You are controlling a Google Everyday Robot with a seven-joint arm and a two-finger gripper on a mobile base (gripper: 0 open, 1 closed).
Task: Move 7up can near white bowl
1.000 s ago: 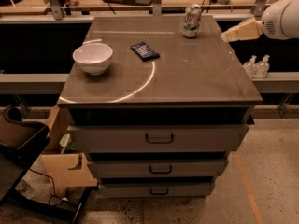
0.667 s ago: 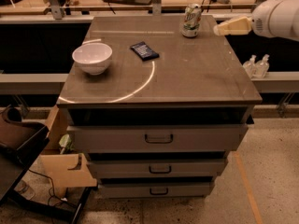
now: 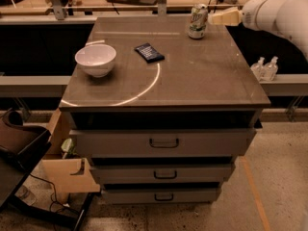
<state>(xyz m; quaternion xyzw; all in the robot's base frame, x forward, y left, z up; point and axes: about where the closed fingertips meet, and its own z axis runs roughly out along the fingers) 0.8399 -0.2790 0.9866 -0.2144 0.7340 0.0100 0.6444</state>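
Drawer cabinet top (image 3: 192,81), viewed from the front and above. At its far right corner stood the 7up can (image 3: 198,21), upright, long axis vertical. The gripper (image 3: 214,17) reached in level from the view's right, its tip just beside the can's upper half. Contact could not be confirmed; the gripper was open. The white bowl (image 3: 96,59) sat well apart near the left edge, with a dark blue packet (image 3: 149,52) between them. Compared with a second earlier, the gripper had advanced leftward toward the can; can, bowl and packet lay unchanged.
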